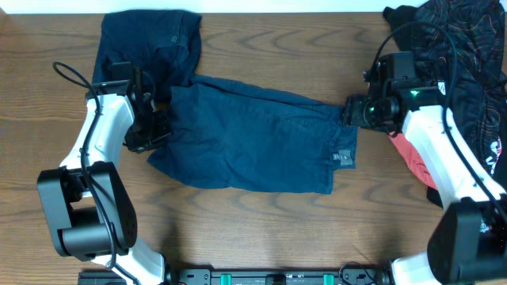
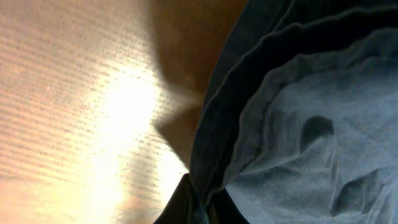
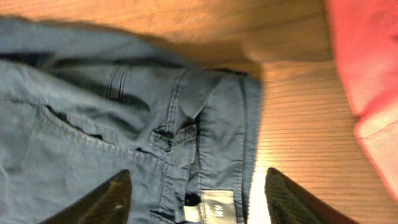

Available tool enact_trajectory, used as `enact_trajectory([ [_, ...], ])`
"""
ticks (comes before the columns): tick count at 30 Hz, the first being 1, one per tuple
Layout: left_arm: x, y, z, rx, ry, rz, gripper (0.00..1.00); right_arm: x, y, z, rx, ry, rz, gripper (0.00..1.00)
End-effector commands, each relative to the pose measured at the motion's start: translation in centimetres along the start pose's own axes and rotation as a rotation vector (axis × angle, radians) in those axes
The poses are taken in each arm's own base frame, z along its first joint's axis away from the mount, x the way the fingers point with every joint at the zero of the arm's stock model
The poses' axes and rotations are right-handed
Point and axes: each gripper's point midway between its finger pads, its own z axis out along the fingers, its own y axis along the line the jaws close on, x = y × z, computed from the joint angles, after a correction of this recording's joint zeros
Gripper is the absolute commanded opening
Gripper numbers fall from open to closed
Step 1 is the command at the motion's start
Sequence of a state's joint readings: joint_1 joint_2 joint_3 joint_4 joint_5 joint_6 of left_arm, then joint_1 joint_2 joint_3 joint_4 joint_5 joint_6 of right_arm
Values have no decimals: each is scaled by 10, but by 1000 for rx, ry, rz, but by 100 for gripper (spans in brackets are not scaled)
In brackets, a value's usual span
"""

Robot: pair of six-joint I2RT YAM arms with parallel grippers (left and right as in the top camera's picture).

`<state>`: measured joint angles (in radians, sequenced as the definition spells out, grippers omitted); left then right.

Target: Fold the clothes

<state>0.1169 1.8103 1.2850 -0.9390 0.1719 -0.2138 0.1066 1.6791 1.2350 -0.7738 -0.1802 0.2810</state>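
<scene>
Navy shorts (image 1: pixel 253 142) lay spread mid-frame on the counter (image 1: pixel 261 229). The left gripper (image 1: pixel 154 127) looked clamped on their left edge. The right gripper (image 1: pixel 354 111) hung with fingers apart over the waistband by the label (image 3: pixel 214 208). It likely needed a firm pinch there before both lifted evenly, keeping the fold square.

Navy shorts (image 3: pixel 93 124) lie on the wooden table (image 3: pixel 298 130), white label (image 3: pixel 211 208) showing at the waistband. Right gripper (image 3: pixel 198 200) jaws stand wide apart, straddling the label. Red cloth (image 3: pixel 367 74) lies beyond the waistband edge.
</scene>
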Motion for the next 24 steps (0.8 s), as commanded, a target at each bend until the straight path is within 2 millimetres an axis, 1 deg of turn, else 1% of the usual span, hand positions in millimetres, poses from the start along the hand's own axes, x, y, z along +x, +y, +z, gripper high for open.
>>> enact_trajectory([
  [1,3,8,-2,-37,1,-20,6,14,21,21,-93,93,9,40],
  [2,3,8,-3,-36,-3,-19,6,17,22,26,-101,109,11,29],
  [3,2,7,-5,-33,-12,-18,6,19,22,31,-102,123,12,15],
  [4,2,6,-9,-29,-25,-17,6,21,22,36,-101,138,14,4],
  [5,1,6,-13,-26,-36,-16,6,23,21,41,-100,148,15,1],
  [9,-1,2,-39,-2,-116,-8,6,29,20,59,-100,187,18,1],
  [11,-1,0,-57,13,-170,3,6,32,18,69,-99,204,22,1],
  [16,5,-4,-88,40,-255,23,6,37,16,89,-107,239,33,1],
  [19,10,-13,-95,49,-273,54,6,42,16,100,-117,263,39,1],
  [22,13,-27,-92,53,-269,108,6,45,17,106,-130,277,43,1],
  [24,13,-31,-90,34,-276,131,6,45,16,108,-129,279,45,1],
])
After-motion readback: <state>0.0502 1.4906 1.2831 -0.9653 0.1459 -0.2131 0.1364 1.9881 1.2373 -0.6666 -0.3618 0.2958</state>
